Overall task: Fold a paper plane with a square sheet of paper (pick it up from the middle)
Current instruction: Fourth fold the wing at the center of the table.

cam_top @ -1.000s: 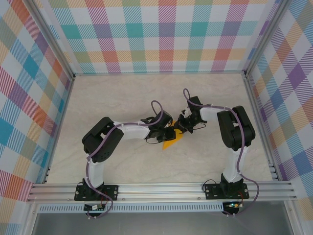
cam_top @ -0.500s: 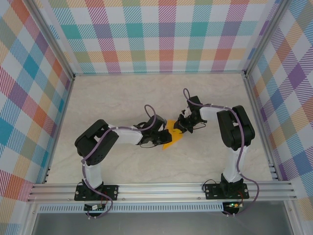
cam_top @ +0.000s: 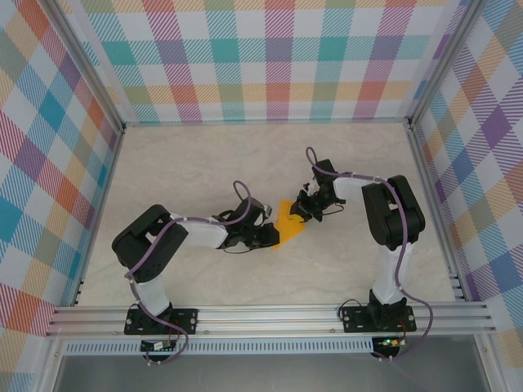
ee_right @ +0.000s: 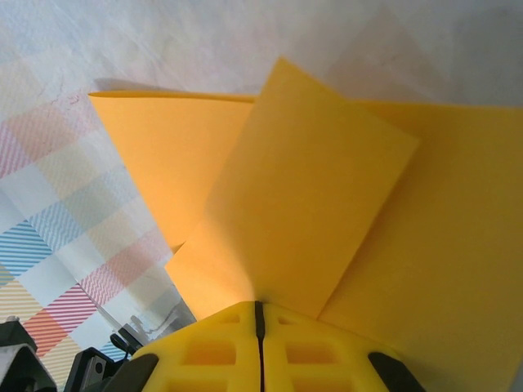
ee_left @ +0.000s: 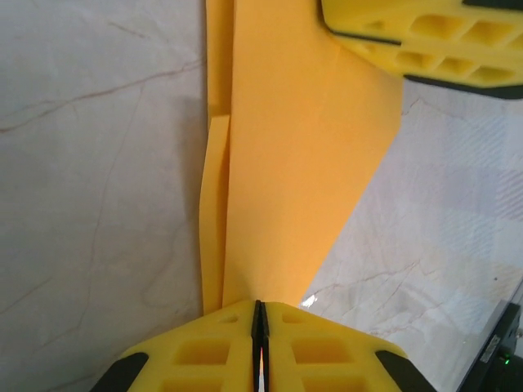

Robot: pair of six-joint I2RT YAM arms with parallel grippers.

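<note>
Sheet of paper [cam_top: 286, 222], orange-yellow, partly folded into overlapping flaps, near the middle of the table [cam_top: 188, 163], between the two arms. Was pressed at its near-left end by the left gripper [cam_top: 270, 237] and pinched at its far-right end by the right gripper [cam_top: 305, 209].

From the left wrist: yellow fingers [ee_left: 204, 351] nearly closed, pressing on the narrow end of the sheet, with a lengthwise fold running away from them and a thin strip doubled along the left edge. At the top right, the other arm's yellow fingers [ee_left: 425, 37] on the far end of the sheet.

From the right wrist: fingers [ee_right: 319, 347] closed tight on the paper, with one flap lying over another and a corner pointing left.

Could not tell whether resting on the pale marbled surface or raised off it. Plaid walls [cam_top: 270, 57] on three sides.
</note>
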